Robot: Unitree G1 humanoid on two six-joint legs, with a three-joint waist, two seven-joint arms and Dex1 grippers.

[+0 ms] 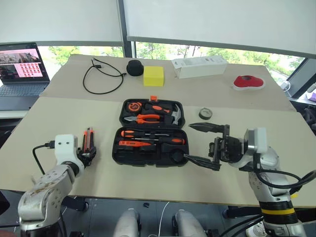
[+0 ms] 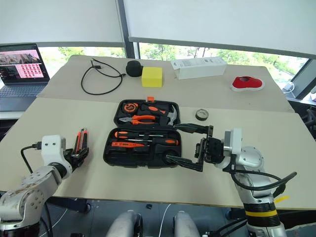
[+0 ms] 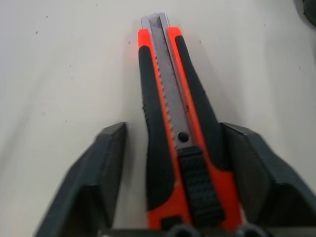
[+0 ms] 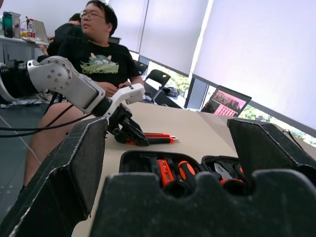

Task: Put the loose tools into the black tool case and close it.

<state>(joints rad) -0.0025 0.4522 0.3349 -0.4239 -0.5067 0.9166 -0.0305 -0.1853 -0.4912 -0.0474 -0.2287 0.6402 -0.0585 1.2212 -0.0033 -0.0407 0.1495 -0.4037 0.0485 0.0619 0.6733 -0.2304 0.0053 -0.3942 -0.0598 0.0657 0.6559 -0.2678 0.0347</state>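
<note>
Utility knife: flat on table, left of open tool case, between left gripper fingers, not yet clamped. Squeeze handle squarely before lifting. Right gripper: spread wide, empty.

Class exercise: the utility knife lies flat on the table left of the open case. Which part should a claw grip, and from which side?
Grip the utility knife across its rubbery black-and-orange handle, coming from the butt end along its length, as the left claw straddles it now. The handle's narrow flanks suit two fingers; the blade tip points away.

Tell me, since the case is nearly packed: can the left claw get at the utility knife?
Probably yes: the left claw already straddles the utility knife on bare table, nothing between.
</note>
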